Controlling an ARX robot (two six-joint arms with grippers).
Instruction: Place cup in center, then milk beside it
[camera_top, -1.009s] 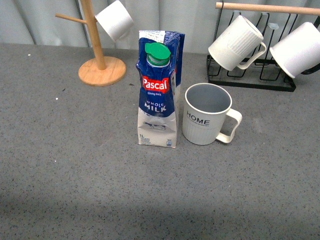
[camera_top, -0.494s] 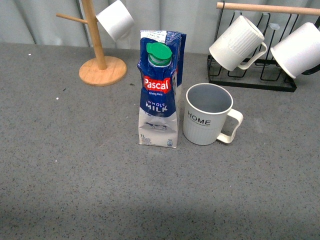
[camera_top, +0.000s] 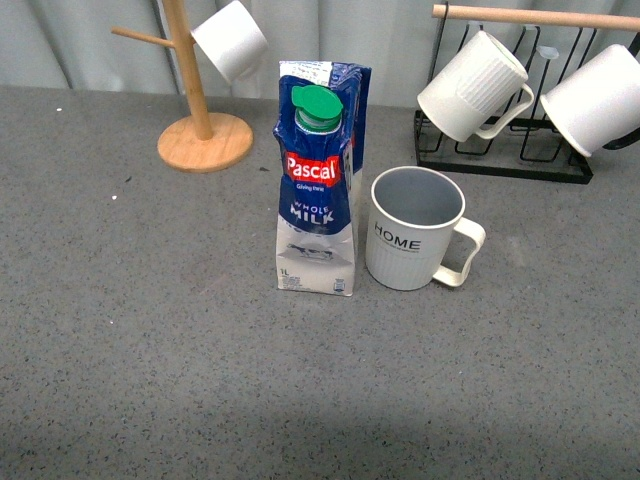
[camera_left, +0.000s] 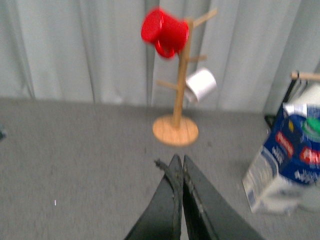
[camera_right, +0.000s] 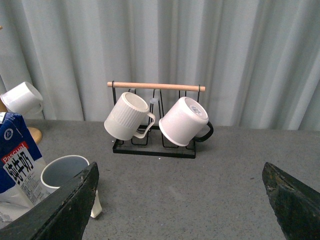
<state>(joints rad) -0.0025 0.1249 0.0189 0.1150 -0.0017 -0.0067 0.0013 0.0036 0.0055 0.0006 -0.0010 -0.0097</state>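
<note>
The cup (camera_top: 413, 228), off-white and smooth with black "HOME" lettering, stands upright mid-table with its handle to the right. The milk carton (camera_top: 317, 180), blue and white with a green cap, stands upright just left of it, a small gap between them. Neither arm shows in the front view. My left gripper (camera_left: 179, 162) is shut and empty above the bare table, with the milk (camera_left: 286, 165) off to one side. My right gripper (camera_right: 180, 175) is wide open and empty; the cup's rim (camera_right: 64, 171) and the milk (camera_right: 17, 160) sit beside one finger (camera_right: 70, 202).
A wooden mug tree (camera_top: 197, 100) with a small white cup (camera_top: 230, 38) stands at the back left; it also holds a red mug (camera_left: 164, 31). A black wire rack (camera_top: 500, 150) with two hanging white mugs (camera_top: 472, 85) stands at the back right. A curtain backs the table.
</note>
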